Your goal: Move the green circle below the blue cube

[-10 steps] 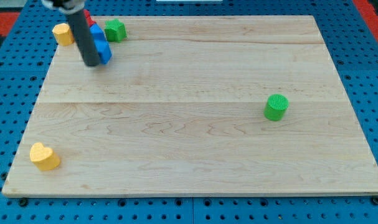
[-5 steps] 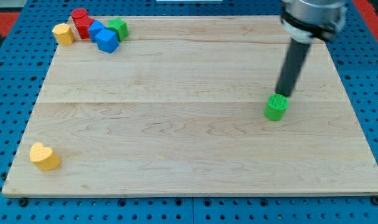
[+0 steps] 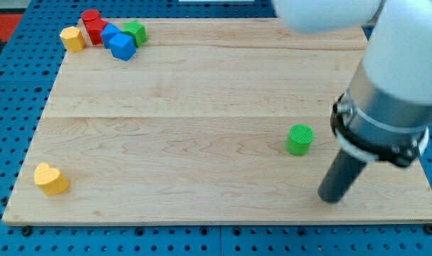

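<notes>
The green circle, a short green cylinder, stands on the wooden board right of centre. The blue cube sits at the view's top left. My tip rests on the board below and to the right of the green circle, a short way apart from it. The rod and the arm above it fill the view's right side.
Around the blue cube are a second blue block, a red block, a green block and a yellow block. A yellow heart lies at the bottom left.
My tip crossed from the top-left cluster to the green circle's upper right, then came round to its lower right. The green circle slid a little left and down.
</notes>
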`<action>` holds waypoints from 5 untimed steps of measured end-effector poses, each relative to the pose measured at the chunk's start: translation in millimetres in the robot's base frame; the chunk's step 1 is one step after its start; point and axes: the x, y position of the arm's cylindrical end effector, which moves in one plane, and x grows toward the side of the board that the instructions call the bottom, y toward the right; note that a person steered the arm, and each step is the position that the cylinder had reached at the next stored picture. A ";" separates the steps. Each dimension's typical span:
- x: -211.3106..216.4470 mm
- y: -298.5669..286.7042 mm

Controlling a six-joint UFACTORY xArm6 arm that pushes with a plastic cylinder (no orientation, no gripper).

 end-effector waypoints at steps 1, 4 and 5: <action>-59.1 -12.5; -149.3 -244.8; -116.9 -200.9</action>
